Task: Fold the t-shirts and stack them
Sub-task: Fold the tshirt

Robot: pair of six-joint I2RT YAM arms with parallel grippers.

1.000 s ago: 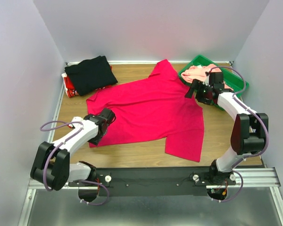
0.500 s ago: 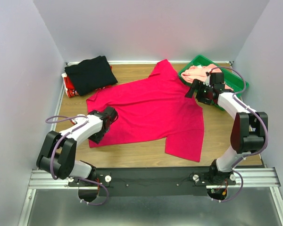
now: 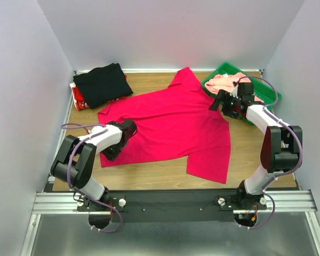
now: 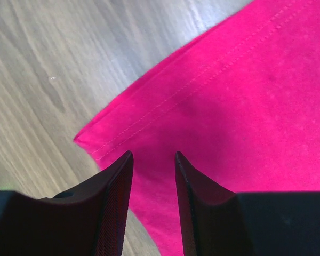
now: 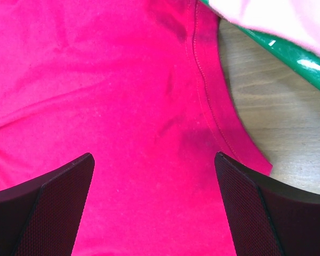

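At the near-left corner of the bright crimson-magenta cloth t-shirt point(image 3: 170, 125), lying spread on the wooden table point(image 3: 149, 173), the left gripper point(image 4: 153, 157) has edged inward over the hem, jaws narrowly parted, gripping nothing. The right gripper point(image 5: 153, 157) stays over the neckline, jaws wide. Folding seems imminent.

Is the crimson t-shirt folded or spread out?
Spread out: the crimson t-shirt lies opened across the table with sleeves extended, unlike the folded black t-shirt at far left.

The wooden table point(image 3: 256, 154) carries a spread crimson t-shirt point(image 3: 170, 122), a folded black t-shirt point(image 3: 101, 82) and a green tray point(image 3: 223, 66).
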